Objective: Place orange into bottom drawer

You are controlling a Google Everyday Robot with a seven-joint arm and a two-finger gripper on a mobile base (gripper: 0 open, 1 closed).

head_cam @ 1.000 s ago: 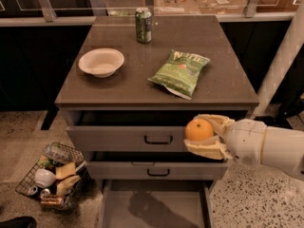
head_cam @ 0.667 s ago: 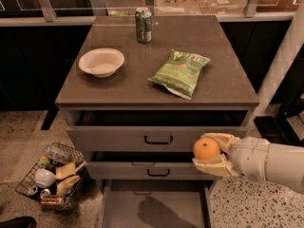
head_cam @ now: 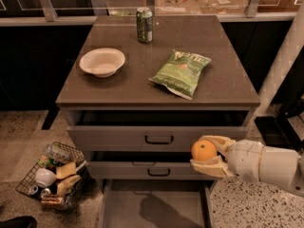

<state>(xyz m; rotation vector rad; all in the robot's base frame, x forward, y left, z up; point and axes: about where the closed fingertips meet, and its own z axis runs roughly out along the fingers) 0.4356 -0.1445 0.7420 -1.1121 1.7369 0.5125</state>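
- Now that it has come down from the top drawer's front to level with the gap above the middle drawer, the orange hangs below the desk's front right corner.
- Gripper: clamped on the orange, one finger above, one beneath.
- Bottom drawer stands pulled out, and the orange hangs about over its right wall, well above the floor.
- Judging by that, the lowering has begun; a further drop and a shift left seem needed before release.
- Can, bowl and chip bag lie unmoved on the desk.
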